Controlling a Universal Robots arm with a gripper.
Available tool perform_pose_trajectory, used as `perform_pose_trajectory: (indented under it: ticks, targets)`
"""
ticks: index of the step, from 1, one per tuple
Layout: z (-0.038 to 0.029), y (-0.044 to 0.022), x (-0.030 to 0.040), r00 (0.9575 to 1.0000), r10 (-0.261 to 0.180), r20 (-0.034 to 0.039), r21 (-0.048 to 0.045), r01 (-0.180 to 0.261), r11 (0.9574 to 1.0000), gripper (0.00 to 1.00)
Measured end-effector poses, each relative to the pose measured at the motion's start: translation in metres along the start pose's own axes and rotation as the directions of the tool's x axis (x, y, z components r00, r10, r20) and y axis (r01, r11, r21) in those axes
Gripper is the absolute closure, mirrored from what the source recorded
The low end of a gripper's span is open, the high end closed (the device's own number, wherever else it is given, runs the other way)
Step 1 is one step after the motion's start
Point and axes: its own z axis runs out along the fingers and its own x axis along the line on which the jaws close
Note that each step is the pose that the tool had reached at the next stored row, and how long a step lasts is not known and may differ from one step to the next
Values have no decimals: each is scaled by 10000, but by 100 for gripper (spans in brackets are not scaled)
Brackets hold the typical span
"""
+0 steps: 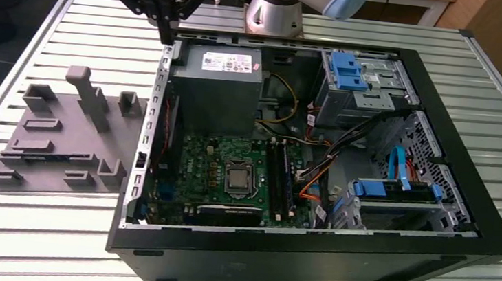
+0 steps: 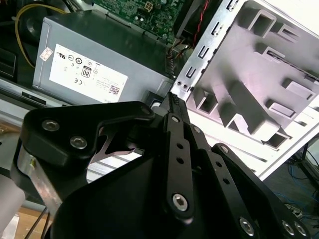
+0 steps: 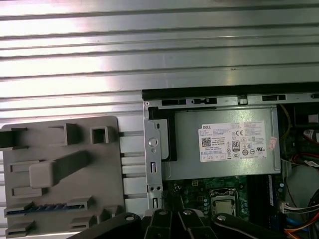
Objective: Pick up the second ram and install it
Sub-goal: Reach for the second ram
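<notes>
The second ram (image 3: 42,208) is a thin blue-green stick lying in a slot of the grey holder plate (image 3: 60,174), which sits on the table beside the open computer case. In the exterior view the ram (image 1: 51,158) shows as a faint blue strip on the plate's near part (image 1: 58,129). My gripper (image 1: 165,35) hangs above the case's far corner on the exterior view's left. Its black fingers meet in a point with nothing between them. The gripper's tip (image 2: 174,97) hovers over the case edge, well apart from the ram. The long black memory slots (image 1: 277,177) run beside the processor socket (image 1: 240,179).
The black case (image 1: 314,257) lies open on a slatted metal table (image 1: 40,231). Inside are the grey power supply (image 1: 215,82), the green motherboard (image 1: 198,170), loose cables (image 1: 317,174) and blue-tabbed drive cages (image 1: 359,75). The arm's base (image 1: 273,11) stands behind the case.
</notes>
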Motion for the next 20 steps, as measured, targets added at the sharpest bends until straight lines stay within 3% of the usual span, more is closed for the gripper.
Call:
perform_pose_trajectory:
  ticks: [20]
  targets:
    - [-4, -16, 180, 10000, 0, 0, 0, 0, 10000, 89]
